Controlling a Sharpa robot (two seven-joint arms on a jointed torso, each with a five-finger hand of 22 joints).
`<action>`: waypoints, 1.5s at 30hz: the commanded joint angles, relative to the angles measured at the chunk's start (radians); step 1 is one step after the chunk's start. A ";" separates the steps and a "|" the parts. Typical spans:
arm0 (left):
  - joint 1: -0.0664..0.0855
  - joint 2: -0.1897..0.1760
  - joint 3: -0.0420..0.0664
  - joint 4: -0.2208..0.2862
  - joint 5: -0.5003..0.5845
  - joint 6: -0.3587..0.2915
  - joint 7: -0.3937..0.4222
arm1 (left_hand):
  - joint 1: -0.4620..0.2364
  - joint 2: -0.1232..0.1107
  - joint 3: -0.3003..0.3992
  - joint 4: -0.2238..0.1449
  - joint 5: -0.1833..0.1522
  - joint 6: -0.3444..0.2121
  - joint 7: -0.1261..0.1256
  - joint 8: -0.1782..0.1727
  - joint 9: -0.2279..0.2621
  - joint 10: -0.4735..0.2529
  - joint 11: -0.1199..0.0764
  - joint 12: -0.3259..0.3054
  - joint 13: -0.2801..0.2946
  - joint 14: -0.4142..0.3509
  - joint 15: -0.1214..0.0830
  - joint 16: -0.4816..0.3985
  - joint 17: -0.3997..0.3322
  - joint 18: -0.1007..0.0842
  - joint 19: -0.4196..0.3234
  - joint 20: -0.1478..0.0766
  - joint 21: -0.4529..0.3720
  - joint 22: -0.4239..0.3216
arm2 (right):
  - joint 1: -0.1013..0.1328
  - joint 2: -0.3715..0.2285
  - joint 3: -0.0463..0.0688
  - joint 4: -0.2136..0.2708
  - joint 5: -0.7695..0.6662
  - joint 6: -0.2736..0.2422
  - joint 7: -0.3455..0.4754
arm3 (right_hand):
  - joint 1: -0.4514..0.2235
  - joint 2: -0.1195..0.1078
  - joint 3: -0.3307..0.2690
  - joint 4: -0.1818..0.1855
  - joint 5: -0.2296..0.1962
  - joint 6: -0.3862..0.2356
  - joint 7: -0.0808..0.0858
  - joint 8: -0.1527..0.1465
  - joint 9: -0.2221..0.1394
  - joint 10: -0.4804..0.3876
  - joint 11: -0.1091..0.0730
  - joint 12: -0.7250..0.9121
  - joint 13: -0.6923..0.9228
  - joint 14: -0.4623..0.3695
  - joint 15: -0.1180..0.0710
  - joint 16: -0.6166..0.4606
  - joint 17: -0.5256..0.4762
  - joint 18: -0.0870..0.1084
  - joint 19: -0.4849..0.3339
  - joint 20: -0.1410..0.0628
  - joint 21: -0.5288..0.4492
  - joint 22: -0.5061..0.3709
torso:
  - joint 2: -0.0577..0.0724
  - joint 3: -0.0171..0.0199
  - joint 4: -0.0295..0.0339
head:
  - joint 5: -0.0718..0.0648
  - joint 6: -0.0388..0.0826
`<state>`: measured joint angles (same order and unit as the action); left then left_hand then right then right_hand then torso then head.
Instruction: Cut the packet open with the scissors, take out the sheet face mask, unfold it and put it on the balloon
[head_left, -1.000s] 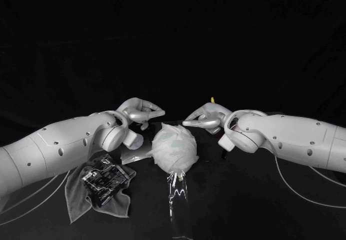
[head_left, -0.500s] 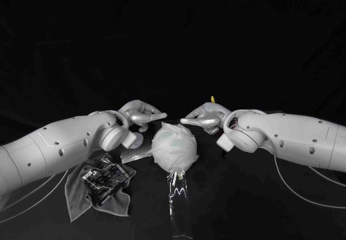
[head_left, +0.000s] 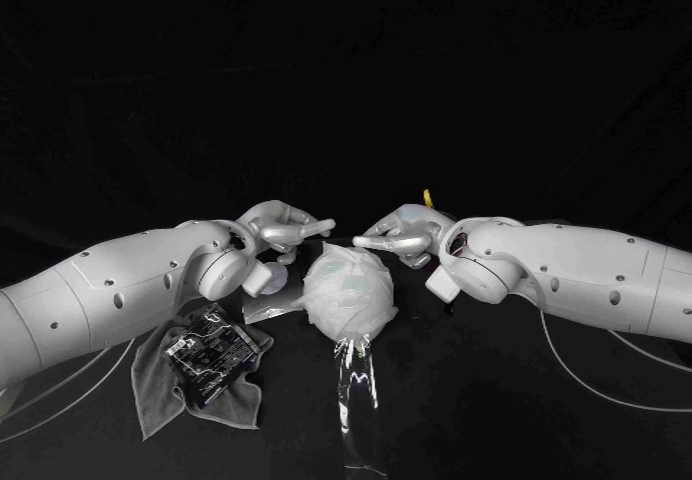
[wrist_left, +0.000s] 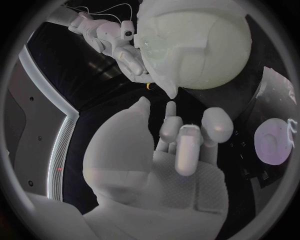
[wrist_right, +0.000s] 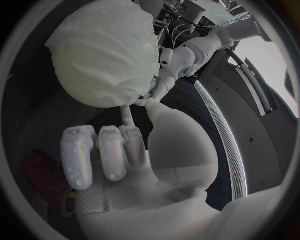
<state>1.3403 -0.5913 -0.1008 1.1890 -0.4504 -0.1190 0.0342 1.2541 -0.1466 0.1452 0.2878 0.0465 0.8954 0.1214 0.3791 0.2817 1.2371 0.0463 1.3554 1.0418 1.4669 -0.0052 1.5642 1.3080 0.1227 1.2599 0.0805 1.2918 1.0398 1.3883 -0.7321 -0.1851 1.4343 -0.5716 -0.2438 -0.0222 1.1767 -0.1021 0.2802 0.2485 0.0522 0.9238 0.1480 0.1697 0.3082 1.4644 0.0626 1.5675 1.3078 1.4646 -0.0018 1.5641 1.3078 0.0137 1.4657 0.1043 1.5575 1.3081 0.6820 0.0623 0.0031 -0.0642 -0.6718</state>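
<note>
The balloon (head_left: 351, 295) stands at the table's middle with the white sheet mask (head_left: 346, 275) draped over it; both also appear in the left wrist view (wrist_left: 200, 40) and the right wrist view (wrist_right: 103, 55). My left hand (head_left: 284, 231) hovers at the mask's upper left with its fingers curled and one fingertip pointing at the mask. My right hand (head_left: 397, 233) mirrors it at the upper right, an outstretched fingertip (wrist_right: 128, 114) touching the mask's edge. Neither hand grips anything. The cut packet (head_left: 203, 355) lies on a grey cloth (head_left: 159, 390). A yellow scissor handle (head_left: 426, 197) peeks out behind my right hand.
A strip of clear film (head_left: 352, 395) lies on the table in front of the balloon. A small pale round object (head_left: 267, 279) sits beside my left wrist, near a clear sheet (head_left: 274, 310).
Both hands have edged slightly inward toward the top of the masked balloon. The balloon, packet and cloth have not moved.
</note>
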 joint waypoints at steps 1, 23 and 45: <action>0.002 0.000 0.001 0.002 0.010 0.037 -0.006 | 0.024 -0.004 -0.012 0.000 0.001 0.008 -0.001 0.006 -0.003 0.010 0.000 0.006 0.005 0.088 -0.009 0.003 0.224 -0.008 0.009 -0.001 0.006 0.004 | 0.000 0.006 0.001 -0.004 -0.001 -0.021 -0.014 | 0.020 0.000 -0.006 -0.001 -0.004 0.002 0.002 -0.005 0.002 0.106 0.008 0.003 0.263 0.106 0.008 0.007 0.263 -0.012 0.101 0.007 0.007 0.261 | 0.000 0.0011 0.0001 | 0.000 -0.004; 0.000 0.010 0.000 -0.009 -0.048 0.040 -0.012 | 0.184 -0.010 -0.061 -0.018 0.001 -0.006 0.008 -0.003 -0.021 -0.012 0.008 -0.007 -0.017 0.086 -0.002 0.003 0.219 -0.009 0.000 0.005 0.019 0.014 | -0.002 0.015 0.000 -0.006 -0.052 0.008 -0.036 | 0.145 0.035 0.021 -0.068 -0.004 0.046 0.005 0.009 0.009 0.106 0.011 0.003 0.263 0.106 0.011 0.007 0.263 -0.014 0.105 0.010 0.013 0.263 | 0.000 0.0016 -0.0018 | 0.004 -0.010; -0.002 -0.001 0.000 0.007 -0.065 0.096 -0.012 | 0.174 -0.005 -0.097 0.001 0.001 0.013 0.003 0.006 -0.022 -0.003 0.004 -0.004 -0.008 0.090 -0.005 0.003 0.229 -0.009 0.000 0.004 0.023 0.019 | -0.004 -0.019 0.000 0.029 -0.067 -0.015 -0.024 | 0.112 0.028 0.002 -0.049 -0.004 0.060 0.006 0.010 0.007 0.106 0.012 0.003 0.263 0.106 0.012 0.007 0.263 -0.014 0.105 0.011 0.013 0.263 | 0.000 0.0016 -0.0023 | 0.003 -0.013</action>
<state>1.3378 -0.5933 -0.1020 1.1920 -0.5075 -0.0587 0.0196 1.4321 -0.1577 0.0551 0.2883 0.0465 0.9005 0.1235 0.3790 0.2611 1.2310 0.0519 1.3524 1.0319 1.4630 -0.0085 1.5644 1.3080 0.1226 1.2594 0.0810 1.3085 1.0571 1.3860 -0.7488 -0.1848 1.4588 -0.6246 -0.2609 -0.0554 1.2980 -0.0753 0.2880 0.1990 0.0523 0.9751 0.1544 0.1756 0.3139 1.4637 0.0690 1.5671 1.3074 1.4663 0.0035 1.5673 1.3082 0.0139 1.4641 0.1133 1.5671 1.3080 0.6822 0.0641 0.0005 -0.0598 -0.6832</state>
